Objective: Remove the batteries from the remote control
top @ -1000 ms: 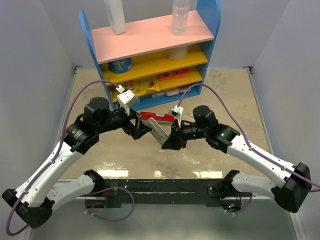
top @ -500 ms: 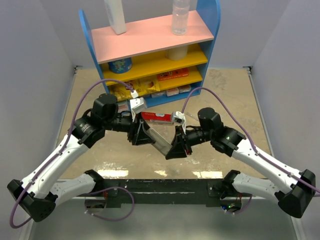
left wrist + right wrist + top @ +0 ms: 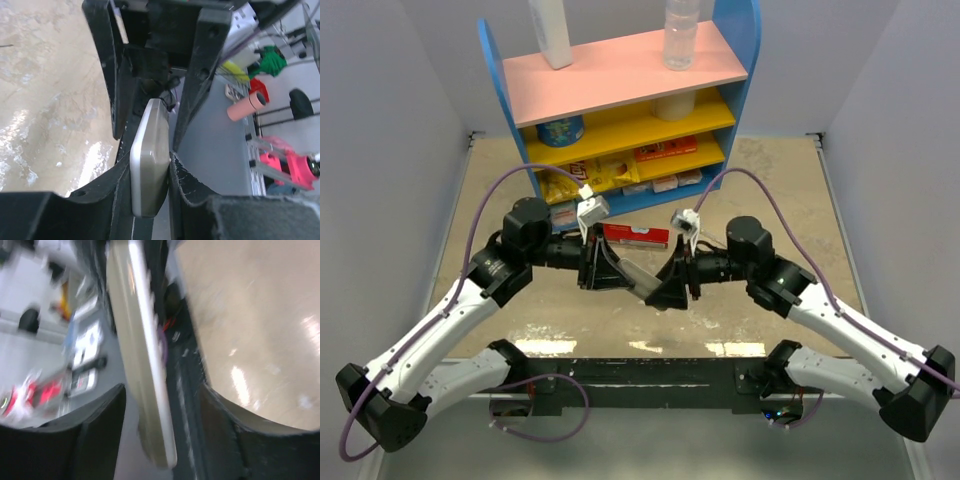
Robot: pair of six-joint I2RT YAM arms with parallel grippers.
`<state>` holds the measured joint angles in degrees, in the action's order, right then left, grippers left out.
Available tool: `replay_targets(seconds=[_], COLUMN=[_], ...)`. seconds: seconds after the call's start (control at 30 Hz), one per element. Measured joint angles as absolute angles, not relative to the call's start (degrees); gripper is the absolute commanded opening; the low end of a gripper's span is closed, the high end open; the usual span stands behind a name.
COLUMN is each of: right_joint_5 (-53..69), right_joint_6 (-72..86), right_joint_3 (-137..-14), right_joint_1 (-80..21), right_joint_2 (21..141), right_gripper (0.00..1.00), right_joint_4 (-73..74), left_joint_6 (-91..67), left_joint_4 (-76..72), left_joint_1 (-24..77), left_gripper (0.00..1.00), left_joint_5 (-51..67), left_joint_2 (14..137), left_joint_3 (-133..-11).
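clamping the remote control (image 3: 150,135), left tool (image 3: 149,166) has closed; right tool (image 3: 161,390) loosened.

A robotics lab test cell: plain white walls (image 3: 380,120) box in a beige stone-patterned surface (image 3: 780,190) with a black mounting rail (image 3: 650,370) at its near edge. A blue shelf unit (image 3: 620,75) of bottles (image 3: 681,35) and snack packets (image 3: 665,150) stands at the back.

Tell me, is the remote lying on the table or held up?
Held up: the remote control is pinched in the left jaws, off the table.
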<state>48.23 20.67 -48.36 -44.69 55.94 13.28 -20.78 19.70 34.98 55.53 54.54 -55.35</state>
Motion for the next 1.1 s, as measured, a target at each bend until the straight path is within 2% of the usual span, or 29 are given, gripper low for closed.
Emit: replay_targets(seconds=[0.1,0.23,0.33,0.6,0.87,1.0,1.03,1.1], right_joint_5=[37.7,23.6,16.0,1.9,-6.9,-9.6,-9.8,-10.9], right_joint_6=[31.0,46.7,53.8,60.1,63.5,63.9,64.0,64.1], right_joint_3=[-43.6,-28.7,-22.7,-19.3,-21.6,-24.1,-24.5,-25.5], right_joint_1=[-44.1,-43.8,-43.9,-45.1,-46.5,-49.1,-49.6,-50.6], right_joint_2=[52.6,45.3,44.2,47.2,54.5,59.5,60.4,62.5], right_gripper=[0.73,0.74,0.74,0.74,0.73,0.64,0.56,0.45], right_joint_4=[0.6,-19.2,-27.2,-48.7,-53.9,-55.6,-56.0,-57.3], left_joint_6=[-27.6,-39.7,-49.1,-69.4,-75.9,-76.0,-76.0,-76.0], left_joint_4=[13.1,1.0,-8.3,-33.0,-44.3,-46.7,-47.2,-47.6], left_joint_1=[35.4,35.4,35.4,36.2,37.8,39.1,39.3,39.7], left_gripper=[0.0,0.0,0.0,0.0,0.0,0.0,0.0,0.0], left_joint_5=[50.5,43.5,38.0,22.7,11.9,9.5,9.1,8.6], left_joint_2=[54.0,53.7,52.3,48.4,50.0,51.3,51.7,52.3], left_joint_3=[-52.6,-46.5,-40.2,-25.0,-21.1,-21.1,-21.1,-21.1])
